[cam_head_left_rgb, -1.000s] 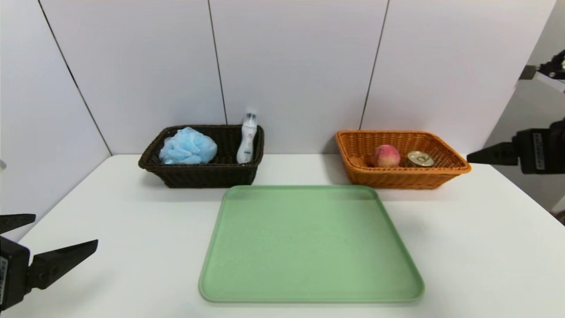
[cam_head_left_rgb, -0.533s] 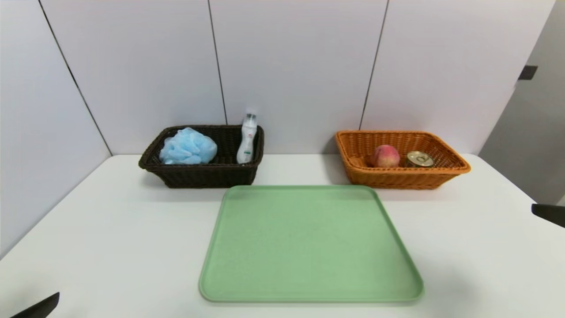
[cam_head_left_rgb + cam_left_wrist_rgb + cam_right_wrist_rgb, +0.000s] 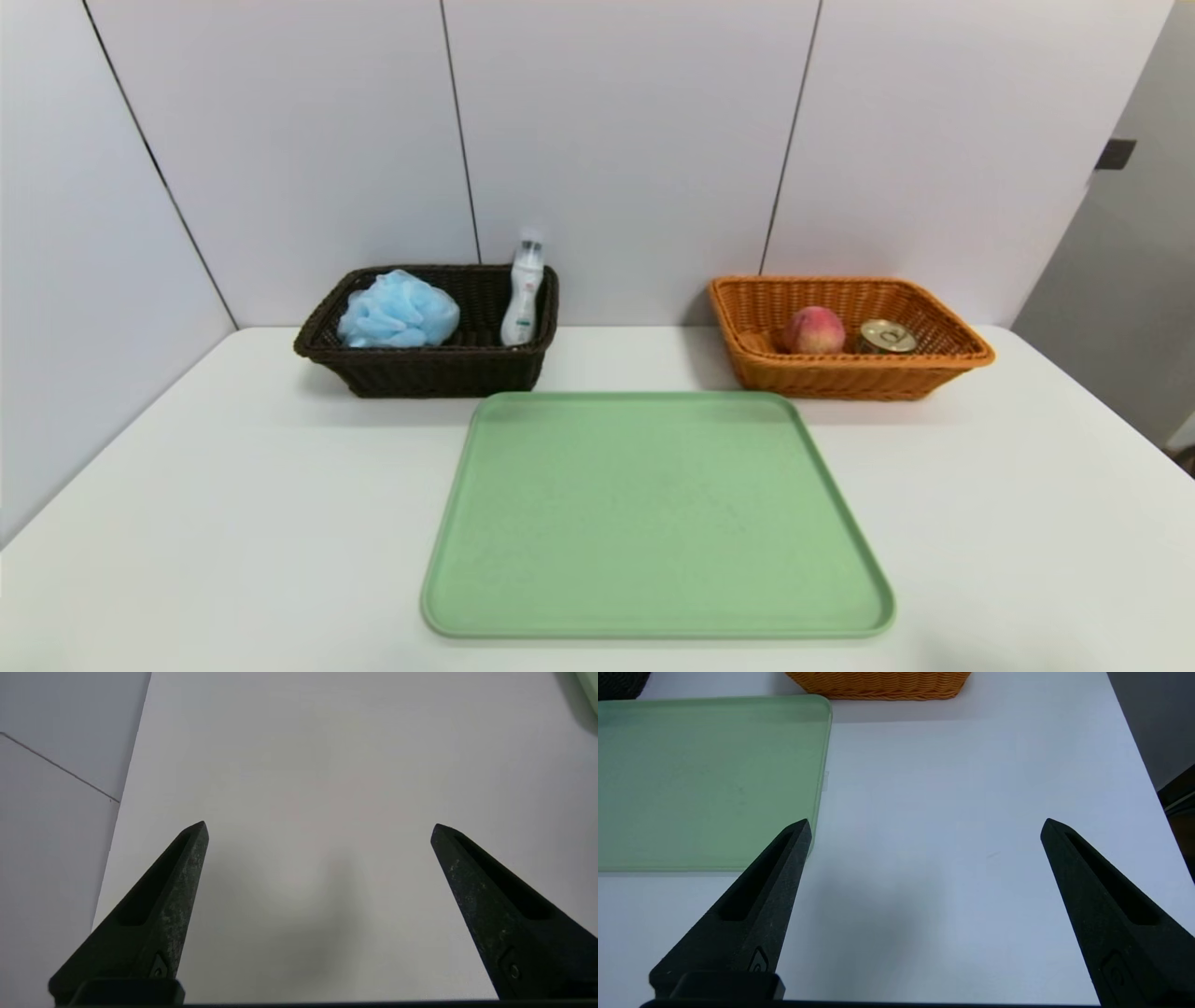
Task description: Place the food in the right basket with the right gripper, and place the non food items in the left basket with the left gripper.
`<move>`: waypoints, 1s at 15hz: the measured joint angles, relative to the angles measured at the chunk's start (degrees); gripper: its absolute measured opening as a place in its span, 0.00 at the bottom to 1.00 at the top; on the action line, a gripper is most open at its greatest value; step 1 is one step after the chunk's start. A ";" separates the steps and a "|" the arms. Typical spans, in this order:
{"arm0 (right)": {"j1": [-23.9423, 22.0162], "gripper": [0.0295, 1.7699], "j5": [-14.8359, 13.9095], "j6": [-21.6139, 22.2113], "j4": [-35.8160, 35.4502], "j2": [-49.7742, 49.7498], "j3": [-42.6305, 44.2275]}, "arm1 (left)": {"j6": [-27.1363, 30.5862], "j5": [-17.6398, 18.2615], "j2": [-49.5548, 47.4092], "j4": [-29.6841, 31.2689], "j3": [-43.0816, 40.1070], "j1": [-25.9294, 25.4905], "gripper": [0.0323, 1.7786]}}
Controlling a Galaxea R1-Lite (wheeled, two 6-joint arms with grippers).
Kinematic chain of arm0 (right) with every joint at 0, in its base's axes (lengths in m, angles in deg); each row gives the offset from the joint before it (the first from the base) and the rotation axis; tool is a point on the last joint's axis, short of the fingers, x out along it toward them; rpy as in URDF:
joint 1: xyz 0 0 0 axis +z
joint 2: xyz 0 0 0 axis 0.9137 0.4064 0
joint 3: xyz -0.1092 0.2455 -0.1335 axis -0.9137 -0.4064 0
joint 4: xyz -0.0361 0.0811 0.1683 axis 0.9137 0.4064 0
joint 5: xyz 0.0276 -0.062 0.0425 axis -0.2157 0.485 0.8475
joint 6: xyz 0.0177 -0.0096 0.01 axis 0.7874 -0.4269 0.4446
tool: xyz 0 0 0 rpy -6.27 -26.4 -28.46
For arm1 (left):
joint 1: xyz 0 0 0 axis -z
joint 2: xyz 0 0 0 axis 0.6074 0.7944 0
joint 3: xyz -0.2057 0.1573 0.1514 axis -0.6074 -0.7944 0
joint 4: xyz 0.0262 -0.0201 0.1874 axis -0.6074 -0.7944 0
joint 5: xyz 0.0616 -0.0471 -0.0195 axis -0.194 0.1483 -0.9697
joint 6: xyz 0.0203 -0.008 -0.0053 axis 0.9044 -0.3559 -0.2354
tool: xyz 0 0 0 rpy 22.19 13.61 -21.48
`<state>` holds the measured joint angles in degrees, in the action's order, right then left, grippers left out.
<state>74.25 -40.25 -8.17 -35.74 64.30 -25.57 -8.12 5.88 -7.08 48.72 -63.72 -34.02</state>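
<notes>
Green tray (image 3: 658, 513) flat at the centre of the white table (image 3: 233, 485), with nothing lying on it. At 11 o'clock from the tray, against the back wall, dark brown basket (image 3: 431, 366) holding a blue bath pouf (image 3: 398, 310) at its left end and a white bottle (image 3: 522, 297) propped upright against its right wall. At 1 o'clock from the tray, orange basket (image 3: 845, 373) holding a peach (image 3: 814, 329) and, just beside it at 3 o'clock, a gold-lidded can (image 3: 887, 335); cannot tell whether peach and can touch. Baskets well apart, tray's far edge near both. Neither arm visible from the head camera. Seen from its own wrist camera, left gripper (image 3: 319, 830) over bare table close to the table's left edge, fingers (image 3: 159, 905) spread wide with nothing between them, a sliver of the tray just in the corner of that view. Seen from its own wrist camera, right gripper (image 3: 926, 827) over bare table beside the tray's right edge, fingers (image 3: 752, 910) likewise spread wide and holding nothing, the orange basket's front wall beyond and the table's right edge close by.
</notes>
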 joint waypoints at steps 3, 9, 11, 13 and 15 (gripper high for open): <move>-0.99 0.96 0.40 -0.06 -0.06 -2.86 -2.13 | 0.05 0.35 -3.18 0.00 -2.29 -1.90 0.95; -4.29 0.96 0.66 -0.23 -0.22 -8.37 -6.42 | 0.07 1.21 -6.51 0.12 -5.08 -2.71 0.95; -6.78 0.96 1.15 -0.45 -0.33 -10.56 -7.72 | 0.00 3.15 -6.73 0.06 -4.94 -2.68 0.95; -7.96 0.96 3.24 -1.00 -0.33 -13.25 -9.65 | -0.04 3.66 -6.92 0.12 -5.00 -2.68 0.95; -8.33 0.96 6.06 -3.12 -0.44 -15.90 -11.14 | -0.37 3.61 -7.53 0.69 -6.23 -2.68 0.95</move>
<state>65.93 -34.19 -11.29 -36.18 48.40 -36.71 -8.48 9.49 -14.62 49.42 -69.95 -36.70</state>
